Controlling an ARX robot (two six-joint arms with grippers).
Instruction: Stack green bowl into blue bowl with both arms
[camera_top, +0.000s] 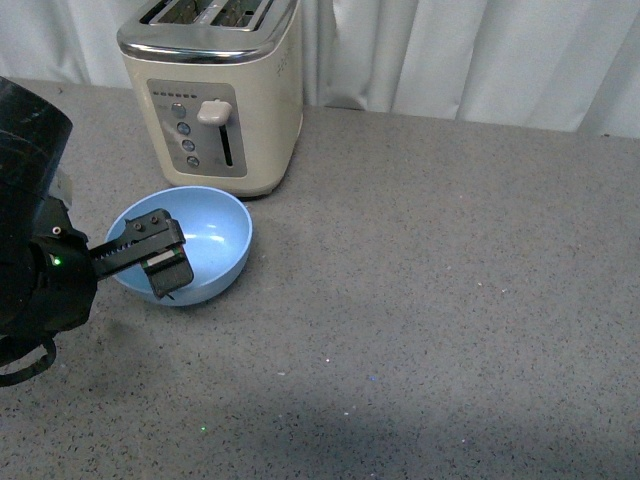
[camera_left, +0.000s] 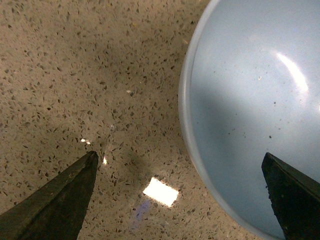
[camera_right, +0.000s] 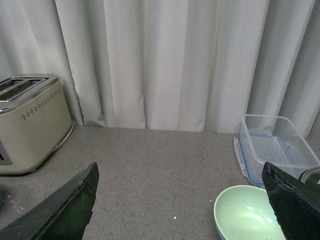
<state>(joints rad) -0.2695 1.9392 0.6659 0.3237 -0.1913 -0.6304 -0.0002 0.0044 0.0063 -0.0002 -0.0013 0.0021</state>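
The blue bowl (camera_top: 210, 232) stands upright on the grey counter in front of the toaster. My left gripper (camera_top: 160, 262) hangs open over its near left rim. In the left wrist view the blue bowl (camera_left: 250, 100) is empty, and the left gripper (camera_left: 179, 156) straddles the rim, one finger over the inside and the other over the counter. The green bowl (camera_right: 245, 216) shows only in the right wrist view, upright and empty on the counter. My right gripper (camera_right: 180, 167) is open above the counter, with the green bowl under one finger (camera_right: 292, 200). The front view shows neither the right arm nor the green bowl.
A cream toaster (camera_top: 215, 90) stands at the back left, just behind the blue bowl; the toaster (camera_right: 30, 125) is also in the right wrist view. A clear plastic container (camera_right: 275, 145) sits beyond the green bowl. White curtains (camera_right: 160, 60) close off the back.
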